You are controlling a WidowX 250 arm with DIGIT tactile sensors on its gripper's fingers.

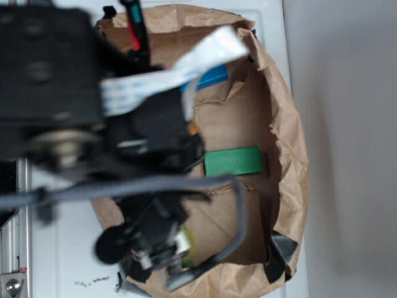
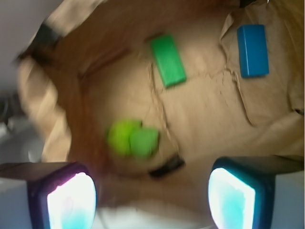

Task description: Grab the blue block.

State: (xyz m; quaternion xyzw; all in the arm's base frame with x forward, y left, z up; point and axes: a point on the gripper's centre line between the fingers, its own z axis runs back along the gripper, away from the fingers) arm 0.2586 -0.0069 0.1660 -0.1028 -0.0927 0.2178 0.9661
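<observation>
A white tabletop [image 1: 62, 248] is covered by a crumpled brown paper bag [image 1: 288, 143], flattened into a shallow nest with raised, torn edges. The arm [image 1: 56, 93] is seen blurred in the exterior view, reaching over the near part of the paper with a white ribbon cable [image 1: 167, 77] and a grey cable [image 1: 124, 186] draped across it. In the wrist view the pincer [image 2: 152, 195] is held above the paper, released, its two pads [image 2: 71, 200] set wide apart with nothing between them. The blue block [image 2: 252, 50] is found well ahead of the pincer and off to the right-hand pad's side, lying flat on the paper. The green block [image 2: 167, 59] lies ahead nearer the middle, apart from the blue one. A lime-green lumpy object [image 2: 132, 138] is seen closest, just ahead of the pads.
</observation>
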